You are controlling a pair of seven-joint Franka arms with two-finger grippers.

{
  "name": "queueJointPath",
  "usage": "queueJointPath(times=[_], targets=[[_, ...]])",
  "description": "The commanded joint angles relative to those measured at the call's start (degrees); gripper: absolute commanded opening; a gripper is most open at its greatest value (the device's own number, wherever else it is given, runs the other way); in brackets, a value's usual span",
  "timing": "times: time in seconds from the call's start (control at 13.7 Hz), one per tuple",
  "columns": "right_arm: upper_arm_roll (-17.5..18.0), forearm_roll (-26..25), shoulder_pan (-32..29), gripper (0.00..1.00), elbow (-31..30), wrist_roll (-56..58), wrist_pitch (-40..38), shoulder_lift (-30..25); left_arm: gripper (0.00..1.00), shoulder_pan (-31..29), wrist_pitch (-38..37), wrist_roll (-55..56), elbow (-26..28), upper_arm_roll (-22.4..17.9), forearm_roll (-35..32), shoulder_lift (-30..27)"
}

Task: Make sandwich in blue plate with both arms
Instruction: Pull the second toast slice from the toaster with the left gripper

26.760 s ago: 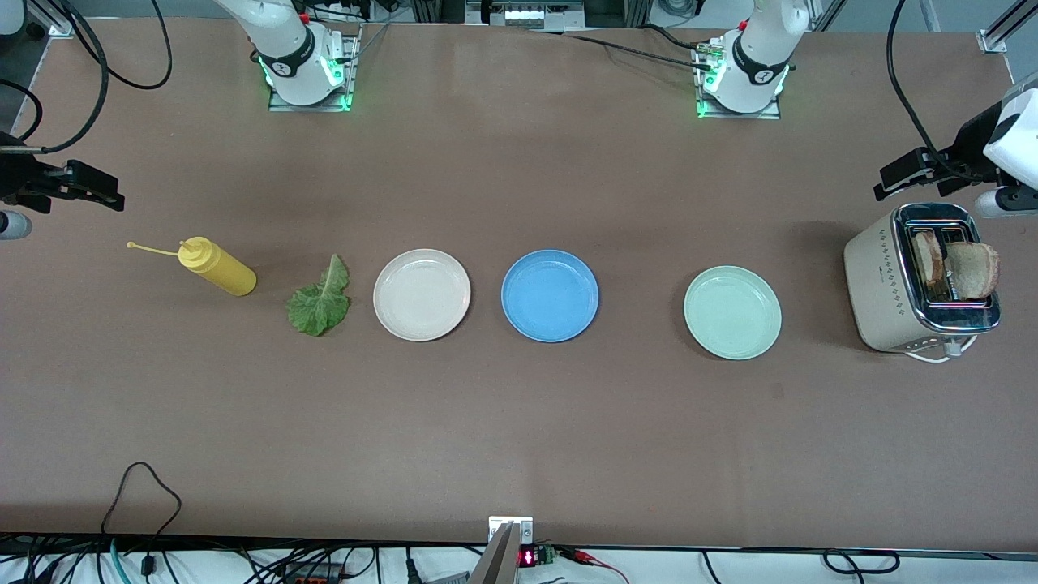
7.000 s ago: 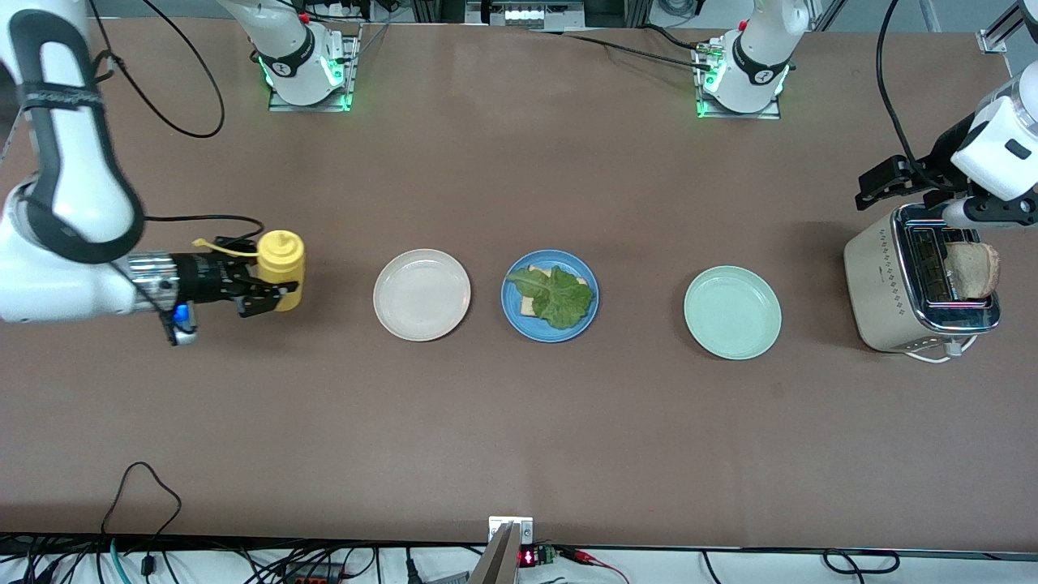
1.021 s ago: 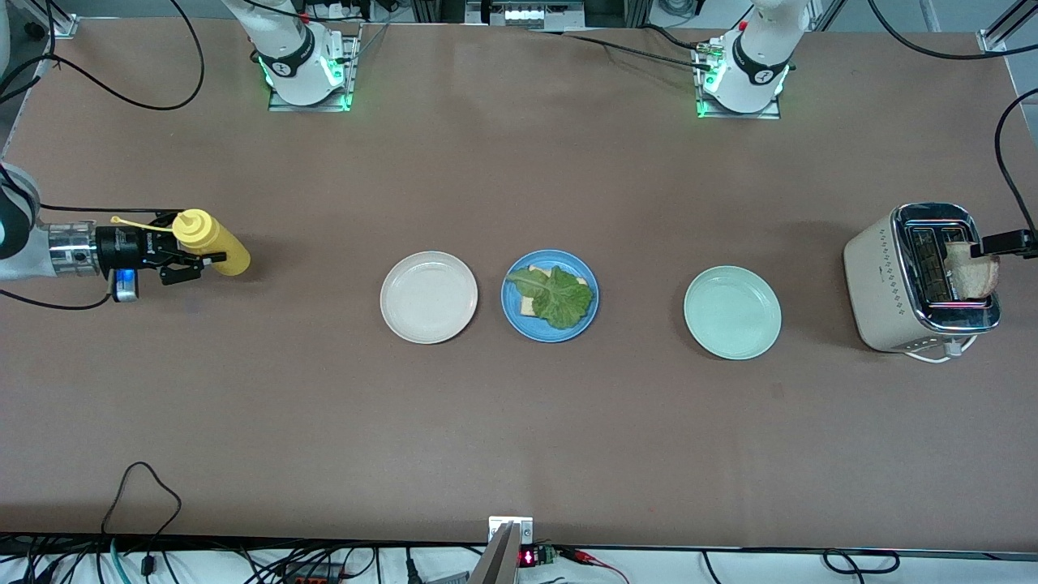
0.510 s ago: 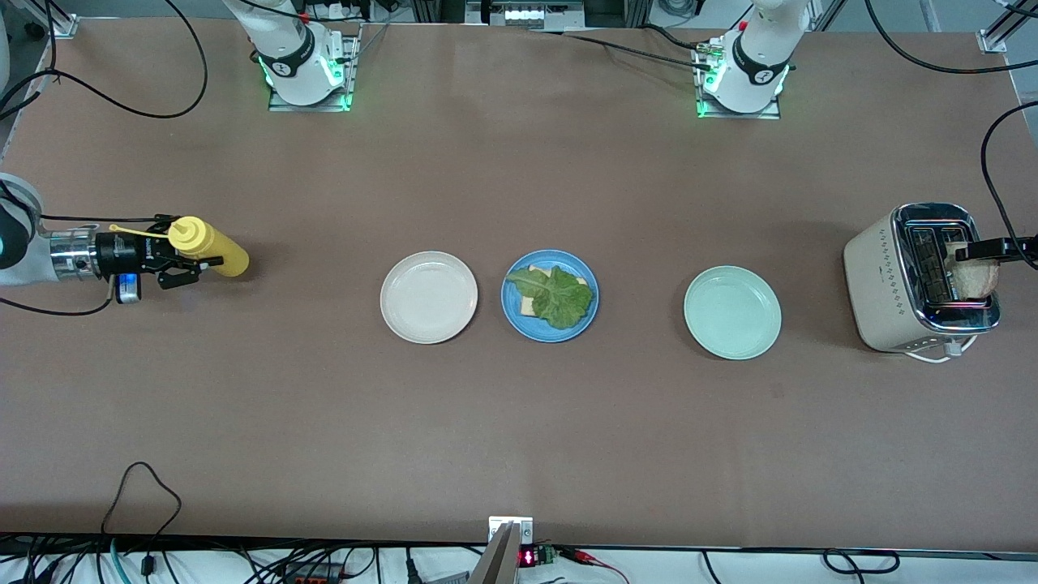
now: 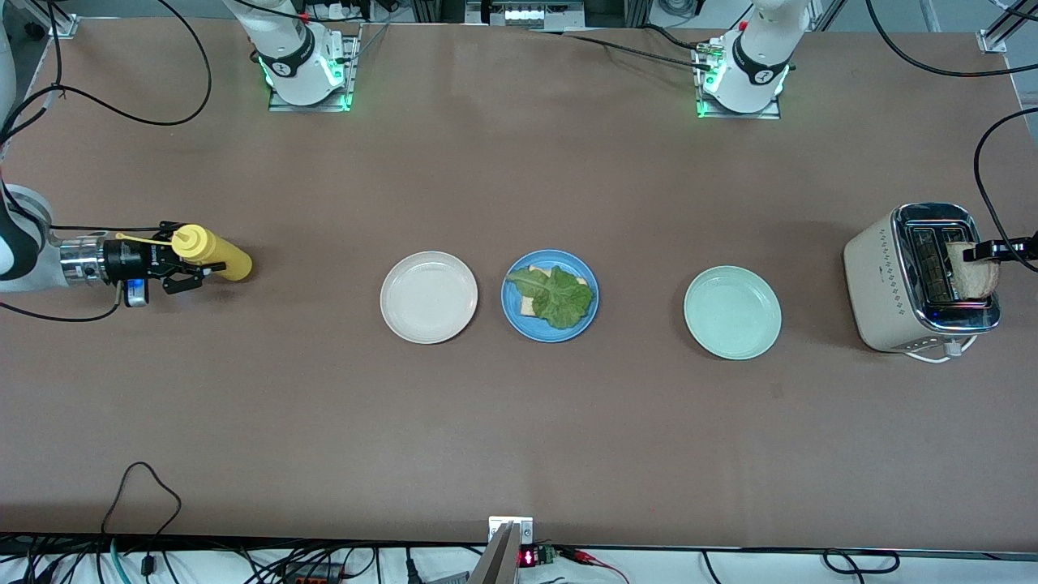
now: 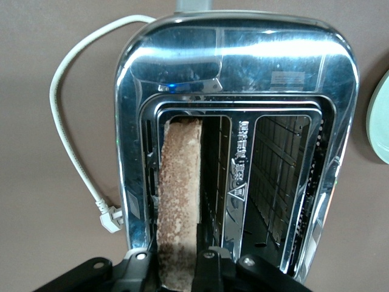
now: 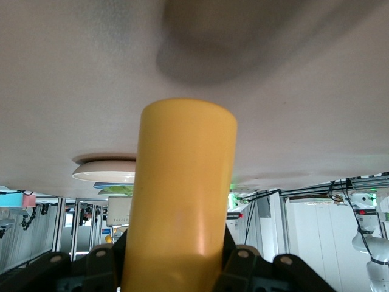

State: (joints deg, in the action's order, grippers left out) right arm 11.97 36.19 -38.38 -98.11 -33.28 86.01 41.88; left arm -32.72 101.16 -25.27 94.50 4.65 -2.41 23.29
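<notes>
The blue plate (image 5: 568, 334) sits mid-table with a bread slice (image 5: 534, 270) on it and a green lettuce leaf (image 5: 559, 298) laid over that. At the left arm's end of the table, a second bread slice (image 5: 975, 277) (image 6: 179, 201) stands in a slot of the toaster (image 5: 884, 292) (image 6: 243, 61). My left gripper (image 5: 981, 253) (image 6: 177, 267) is over the toaster, its fingers pressed on both faces of that slice. My right gripper (image 5: 182, 259) (image 7: 176, 261) is shut on the yellow squeeze bottle (image 5: 219, 255) (image 7: 182, 194), held tilted low over the table at the right arm's end.
A cream-white plate (image 5: 428, 297) lies beside the blue plate toward the right arm's end. A mint-green plate (image 5: 732, 312) lies between the blue plate and the toaster. The toaster's white cord (image 6: 73, 121) trails on the table. The toaster's other slot holds nothing.
My left gripper's fingers have closed onto the bread slice in the toaster. The right gripper has come down, turned and picked up the bottle.
</notes>
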Motion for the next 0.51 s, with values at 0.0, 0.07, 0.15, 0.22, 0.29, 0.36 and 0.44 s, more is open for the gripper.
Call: queueJointPath(times=[0.0,0.07,0.15,0.22,0.29,0.36,0.44], targets=[[1.5,-1.4,-1.6,0.12,1.4,1.8,0.1,1.6,0.01,-0.4,-1.4,-0.8,-3.3,0.6,-1.5,0.1],[1.5,-1.6,-1.6,0.12,1.4,2.3,0.5,1.9,0.01,-0.5,-3.4,-0.9,-4.8,0.6,-1.0,0.1],[1.5,-1.7,-1.6,0.12,1.4,2.8,0.6,1.9,0.01,-0.5,-6.3,-0.8,-7.5,0.6,-0.8,0.2],[1.5,-2.3,-1.7,0.13,1.7,3.1,0.5,1.9,0.01,-0.3,-9.0,-0.8,-10.1,0.6,-0.8,0.2],[1.5,-2.8,-1.8,0.13,1.8,3.3,0.6,1.9,0.01,-0.2,-11.7,-0.7,-12.7,1.1,-0.8,0.1],[1.5,-2.9,-2.3,0.13,1.8,3.4,0.5,2.0,0.01,0.0,-14.2,-0.7,-14.8,1.2,-0.8,0.1],[1.5,-3.0,-2.5,0.14,1.8,3.5,0.5,2.1,0.01,0.2,-16.7,-0.4,-16.6,1.4,-0.8,-0.1]])
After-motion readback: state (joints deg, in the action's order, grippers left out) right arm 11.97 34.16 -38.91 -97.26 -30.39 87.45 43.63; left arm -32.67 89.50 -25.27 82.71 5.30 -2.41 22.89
